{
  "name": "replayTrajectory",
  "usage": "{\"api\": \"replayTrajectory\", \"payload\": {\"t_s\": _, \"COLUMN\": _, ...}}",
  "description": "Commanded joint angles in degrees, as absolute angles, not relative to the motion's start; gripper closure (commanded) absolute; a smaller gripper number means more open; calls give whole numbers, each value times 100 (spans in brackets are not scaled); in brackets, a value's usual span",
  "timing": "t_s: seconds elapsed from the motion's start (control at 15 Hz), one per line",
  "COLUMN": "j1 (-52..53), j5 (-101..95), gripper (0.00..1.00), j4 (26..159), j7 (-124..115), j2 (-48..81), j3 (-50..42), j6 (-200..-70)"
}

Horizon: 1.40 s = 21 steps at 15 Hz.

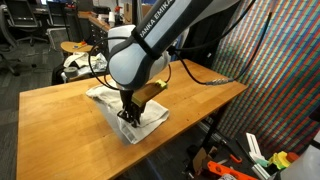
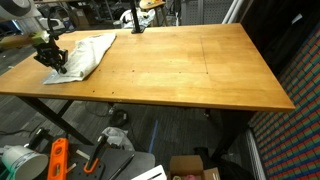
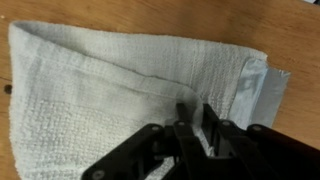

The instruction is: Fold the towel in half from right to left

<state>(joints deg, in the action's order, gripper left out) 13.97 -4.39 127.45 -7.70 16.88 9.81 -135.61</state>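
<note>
The towel (image 1: 150,122) (image 2: 88,50) is a pale grey-white cloth lying rumpled at one end of the wooden table (image 1: 55,115) (image 2: 190,60), close to the table's edge. In the wrist view the towel (image 3: 90,80) fills most of the frame, with a greyer band along its right edge. My gripper (image 1: 128,114) (image 2: 52,58) (image 3: 195,116) is down on the cloth. Its black fingers (image 3: 181,118) stand close together with a raised ridge of towel pinched between them. The arm hides the middle of the towel in an exterior view.
The table's long bare wooden top stretches away from the towel. A patterned panel (image 1: 285,70) stands beside the table. A white bundle with dark patches (image 1: 76,66) sits behind the far edge. Boxes and orange tools (image 2: 57,160) lie below.
</note>
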Motion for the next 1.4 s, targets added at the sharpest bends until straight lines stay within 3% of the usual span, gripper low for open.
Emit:
{"api": "replayTrajectory", "payload": {"t_s": 0.0, "j1": 1293, "j5": -330, "gripper": 100, "j4": 12799, "j7": -343, "j2": 1496, "j3": 1051, "j6": -13315}}
{"api": "replayTrajectory", "payload": {"t_s": 0.8, "j1": 1335, "j5": 343, "gripper": 97, "j4": 12993, "j7": 768, "j2": 1032, "j3": 1459, "j6": -12910}}
{"api": "replayTrajectory", "payload": {"t_s": 0.87, "j1": 1344, "j5": 361, "gripper": 71, "j4": 12980, "j7": 735, "j2": 1054, "j3": 1482, "j6": -12932}}
{"api": "replayTrajectory", "payload": {"t_s": 1.0, "j1": 1355, "j5": 321, "gripper": 65, "j4": 12976, "j7": 684, "j2": 1065, "j3": 1506, "j6": -12943}}
{"api": "replayTrajectory", "payload": {"t_s": 1.33, "j1": 1314, "j5": 86, "gripper": 27, "j4": 12964, "j7": 620, "j2": 941, "j3": 1413, "j6": -13115}}
